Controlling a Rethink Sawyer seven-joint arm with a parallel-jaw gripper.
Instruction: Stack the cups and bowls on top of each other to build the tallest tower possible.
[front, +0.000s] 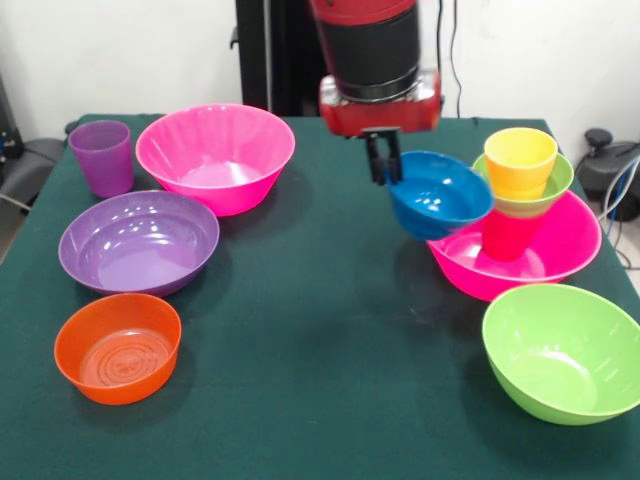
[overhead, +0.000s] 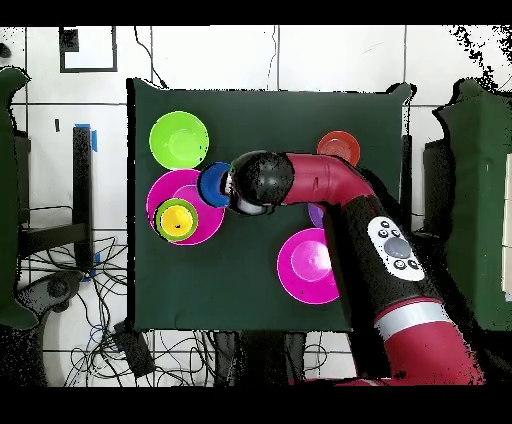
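My gripper (front: 385, 165) is shut on the near rim of the small blue bowl (front: 440, 195), which hangs tilted above the table, beside a large hot pink bowl (front: 575, 250). In that pink bowl a red cup (front: 510, 238) stands upright, with the small green bowl (front: 560, 175) on it and the yellow-orange cup (front: 520, 160) in the green bowl. In the overhead view the blue bowl (overhead: 213, 184) overlaps the edge of this pink bowl (overhead: 158, 195). The purple cup (front: 102, 157), second pink bowl (front: 215, 155), wide purple bowl (front: 138, 240) and orange bowl (front: 118, 345) stand at the left.
The large lime green bowl (front: 562, 350) stands alone at the front right, close to the table edge. The green cloth (front: 320, 330) fills the middle. In the overhead view my arm (overhead: 330, 185) covers the purple bowl and hides the purple cup.
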